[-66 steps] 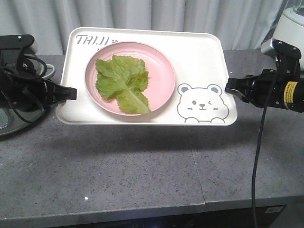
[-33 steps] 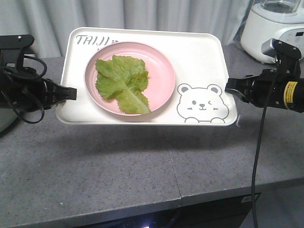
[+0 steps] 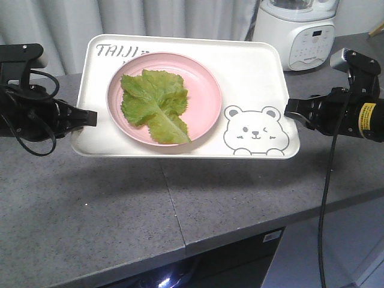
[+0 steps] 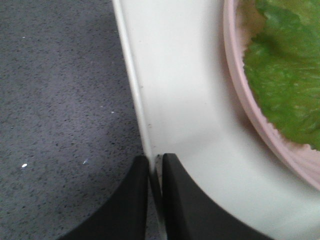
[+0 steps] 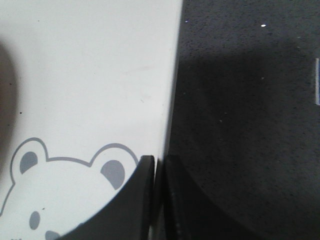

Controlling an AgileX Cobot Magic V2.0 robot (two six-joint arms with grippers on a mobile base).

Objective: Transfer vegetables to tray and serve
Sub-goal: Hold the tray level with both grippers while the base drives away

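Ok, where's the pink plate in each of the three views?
Front view: the pink plate sits upper middle, on the tray, with the lettuce lying in it.
Left wrist view: only its rim shows, curving down the right side.
Right wrist view: just a bit of its edge shows, at the left border.
Shared landmark: the tray's raised white edge, seen in all three.

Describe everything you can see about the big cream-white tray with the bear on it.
The cream-white rectangular tray looks like smooth plastic, with rounded corners and a raised rim. A grey winking bear is drawn at one corner, "TAIJI" lettering at the opposite one. A round pink plate holding a green lettuce leaf sits on it. The left gripper and right gripper pinch its short edges, holding it roughly level; its shadow on the grey counter suggests it is lifted.
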